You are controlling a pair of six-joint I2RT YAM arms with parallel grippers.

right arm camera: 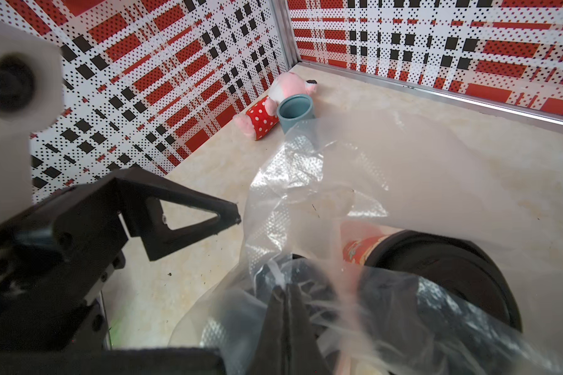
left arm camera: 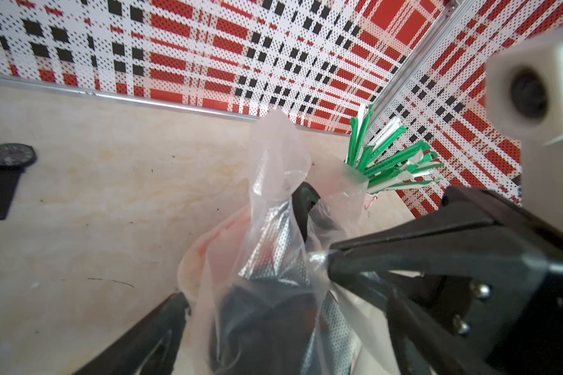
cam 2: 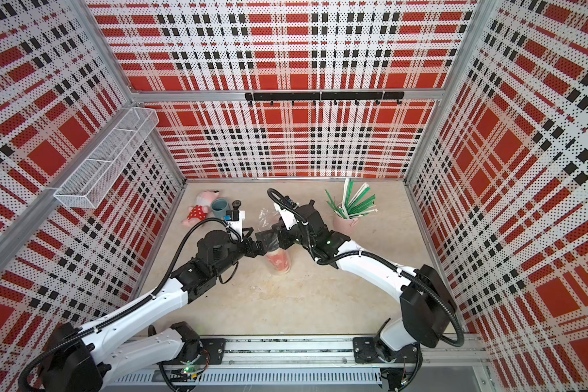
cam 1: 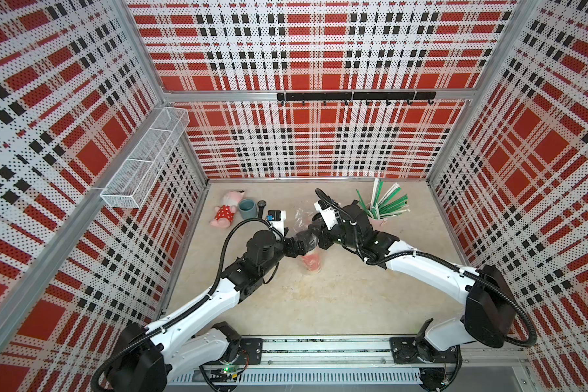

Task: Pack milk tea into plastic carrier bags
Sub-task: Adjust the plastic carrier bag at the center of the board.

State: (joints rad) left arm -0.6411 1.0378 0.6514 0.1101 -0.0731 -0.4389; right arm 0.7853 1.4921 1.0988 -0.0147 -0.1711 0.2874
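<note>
step: bagging | cup (cam 1: 312, 263): mid table, looks inside bag (left arm camera: 273, 156) | left gripper (left arm camera: 251, 289): jaws wide, one each side of bag top | right gripper (right arm camera: 285, 302): pinching bag film | next, I think: left grabs the free loop, gently

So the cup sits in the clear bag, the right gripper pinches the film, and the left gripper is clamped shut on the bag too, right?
No: the left gripper is open. The left wrist view shows its finger out beside the plastic carrier bag, jaws spread wide. The milk tea cup is in the bag and the right gripper is shut on the film.
</note>
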